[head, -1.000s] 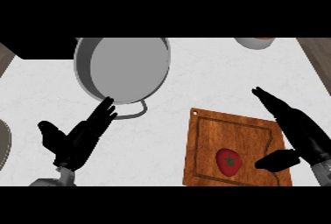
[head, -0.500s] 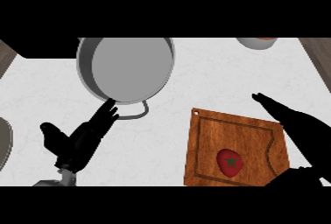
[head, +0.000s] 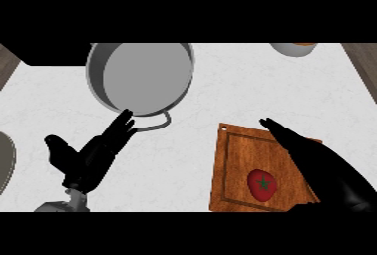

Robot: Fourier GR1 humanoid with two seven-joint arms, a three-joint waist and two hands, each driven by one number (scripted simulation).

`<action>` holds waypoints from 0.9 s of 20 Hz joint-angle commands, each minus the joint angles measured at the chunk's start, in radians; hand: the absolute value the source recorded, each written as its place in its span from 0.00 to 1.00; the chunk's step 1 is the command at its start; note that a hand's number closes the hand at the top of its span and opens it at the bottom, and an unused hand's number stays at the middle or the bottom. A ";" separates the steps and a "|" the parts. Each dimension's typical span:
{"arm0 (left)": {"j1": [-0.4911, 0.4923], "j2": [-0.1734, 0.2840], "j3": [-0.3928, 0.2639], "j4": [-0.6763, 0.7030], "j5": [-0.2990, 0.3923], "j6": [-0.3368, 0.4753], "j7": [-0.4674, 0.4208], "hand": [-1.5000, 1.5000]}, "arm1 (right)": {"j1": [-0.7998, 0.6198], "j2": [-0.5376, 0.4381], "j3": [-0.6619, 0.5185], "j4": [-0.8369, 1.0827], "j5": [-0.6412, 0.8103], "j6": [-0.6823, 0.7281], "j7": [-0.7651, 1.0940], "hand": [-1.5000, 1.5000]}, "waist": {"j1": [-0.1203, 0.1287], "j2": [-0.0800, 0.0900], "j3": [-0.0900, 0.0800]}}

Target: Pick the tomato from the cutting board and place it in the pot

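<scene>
A red tomato (head: 262, 185) with a green star-shaped top lies on the wooden cutting board (head: 237, 164) at the lower right. My right hand (head: 324, 167) hovers over the board's right side, fingers straight and pointing up-left, just right of the tomato and not touching it. The grey pot (head: 140, 74) sits at the upper left, its loop handle toward me. My left hand (head: 92, 154) rests open at the lower left, fingertips near the pot's handle.
A bowl (head: 294, 48) shows partly at the top right edge. A round grey plate rim (head: 6, 162) peeks in at the far left. Dark wood borders the white counter at both upper corners.
My right hand has slid left and lower over the cutting board, closing in on the tomato. The left hand and the pot stay almost as they were.
</scene>
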 commanded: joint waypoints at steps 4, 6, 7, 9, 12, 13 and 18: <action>0.034 -0.008 -0.004 -0.056 -0.016 0.006 0.029 0.50 | 0.031 0.085 0.090 0.117 0.151 0.022 0.045 0.00 | 0.003 0.001 0.000; 0.063 -0.031 -0.039 -0.041 -0.076 0.027 -0.018 0.50 | 0.044 0.105 0.131 0.134 0.196 0.022 0.042 0.00 | 0.002 0.001 0.000; -0.001 -0.017 0.010 -0.012 -0.030 0.007 0.014 0.50 | 0.038 0.054 0.091 0.081 0.175 0.062 0.085 0.00 | -0.005 0.001 0.000; -0.016 -0.017 0.020 0.020 -0.018 -0.010 0.019 0.50 | 0.052 0.023 0.059 0.125 0.177 0.082 0.038 0.00 | -0.005 0.002 0.000; 0.021 -0.005 0.033 -0.014 -0.018 -0.018 0.012 0.50 | 0.106 0.040 0.104 0.145 0.284 0.046 0.024 0.00 | -0.003 0.001 0.000; 0.000 -0.008 0.033 -0.027 -0.021 -0.018 0.032 0.50 | 0.078 0.054 0.082 0.134 0.262 0.094 0.044 0.00 | -0.002 0.001 0.000; 0.022 -0.067 -0.010 0.043 -0.080 -0.013 -0.036 0.50 | 0.164 0.099 0.118 0.108 0.330 0.100 0.038 0.00 | -0.005 0.001 0.000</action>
